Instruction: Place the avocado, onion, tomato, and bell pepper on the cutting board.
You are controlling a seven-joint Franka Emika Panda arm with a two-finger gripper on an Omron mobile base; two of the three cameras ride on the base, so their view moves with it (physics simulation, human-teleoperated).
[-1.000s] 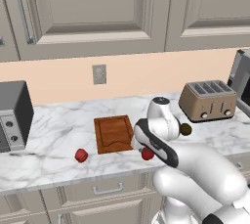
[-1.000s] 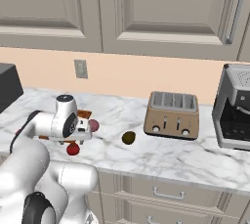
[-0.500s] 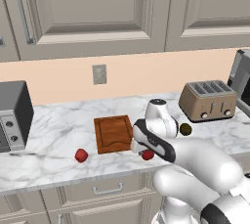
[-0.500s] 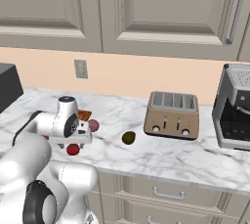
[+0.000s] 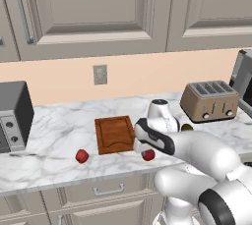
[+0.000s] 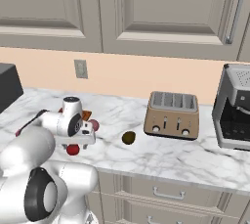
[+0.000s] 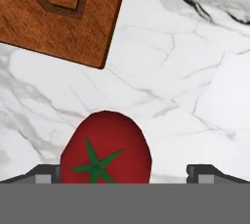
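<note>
1. No brand, label or legible writing can be made out on any item or appliance.
2. The cutting board (image 5: 115, 134) is a reddish-brown wooden rectangle with a groove inside its rim. It lies flat on the white marble counter (image 5: 59, 130), and the surface that shows carries nothing; its right edge is hidden behind the arm.
3. The tomato (image 7: 105, 150) is a smooth, bright red ball with a dark green star-shaped stem. It sits on the counter near the board's corner, apart from it, just off the front right corner in the left base view.
4. The gripper (image 7: 124, 173) is spread wide above the tomato; the tomato sits toward one fingertip, and contact cannot be judged.
5. The bell pepper (image 5: 82, 156) is a red, blocky shape resting on the counter, off the board's front left corner.
6. The onion (image 6: 93, 125) is a dusty pink ball, partly hidden behind the wrist.
7. The avocado (image 6: 128, 137) is a dark olive rounded body on the counter, between the arm and the toaster (image 6: 172, 114).
8. The toaster is a tan metal box with four top slots. A dark microwave (image 5: 14, 115) stands at the counter's left end.
</note>
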